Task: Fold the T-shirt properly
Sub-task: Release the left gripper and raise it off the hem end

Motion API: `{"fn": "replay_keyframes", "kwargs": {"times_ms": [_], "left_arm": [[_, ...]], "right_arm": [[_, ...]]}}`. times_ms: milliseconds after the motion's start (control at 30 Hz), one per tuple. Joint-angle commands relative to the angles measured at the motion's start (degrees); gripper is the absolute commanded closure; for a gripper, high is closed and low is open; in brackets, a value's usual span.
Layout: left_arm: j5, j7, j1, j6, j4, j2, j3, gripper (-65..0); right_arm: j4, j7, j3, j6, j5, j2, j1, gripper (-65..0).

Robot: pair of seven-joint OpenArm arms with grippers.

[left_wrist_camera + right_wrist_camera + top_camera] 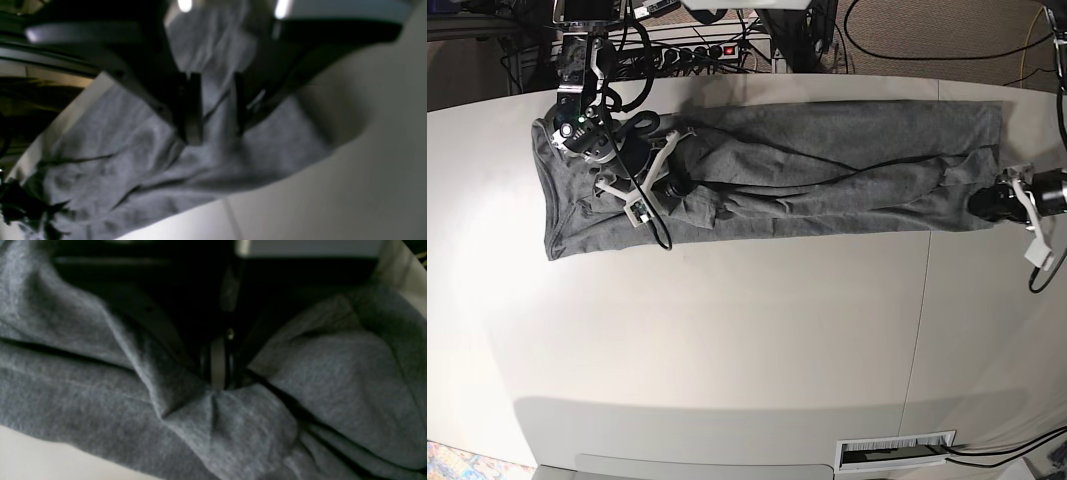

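Note:
The grey T-shirt (827, 160) lies stretched in a long wrinkled band across the far part of the white table (727, 340). My right gripper (677, 185) is over its left part, near the left end. In the right wrist view it (218, 380) is shut, pinching a raised fold of the T-shirt (333, 380). My left gripper (980, 200) is at the shirt's right end, where the cloth bunches toward it. In the left wrist view it (213, 126) is part open and empty, above the T-shirt (100, 160).
Cables and a power strip (717, 50) lie behind the table's far edge. A white vent grille (897, 452) sits at the front right. A seam (919, 330) runs across the tabletop on the right. The table's edge and dark floor (33, 100) show in the left wrist view.

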Motion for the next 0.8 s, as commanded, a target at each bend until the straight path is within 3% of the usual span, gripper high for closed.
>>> {"fn": "replay_keyframes", "kwargs": {"times_ms": [0, 100, 200, 233, 767], "left_arm": [[-0.37, 0.07, -0.59, -0.08, 0.63, -1.51, -1.73, -16.0], [1.62, 1.31, 0.68, -0.08, 0.55, -1.51, -3.5, -19.0], [3.87, 0.72, 2.29, -0.08, 0.33, -1.49, -3.32, -32.6], [4.42, 0.66, 2.75, -0.08, 0.26, -1.49, -3.32, -34.3], [10.54, -3.87, 4.17, 0.02, -7.48, -1.16, -3.32, -34.3]], "right_arm": [[0.07, -1.77, 0.17, -0.52, -2.34, 0.35, 0.09, 0.0], [0.07, -1.84, 0.17, -0.52, -2.34, 0.35, 0.15, 0.0], [0.07, -1.84, 0.17, -0.52, -2.32, 0.35, 0.15, 0.0], [0.07, -1.86, 0.17, -0.5, -2.32, 0.35, 0.15, 0.0], [0.07, -2.25, 0.17, -0.5, -2.27, 0.35, 0.15, 0.0]]}}
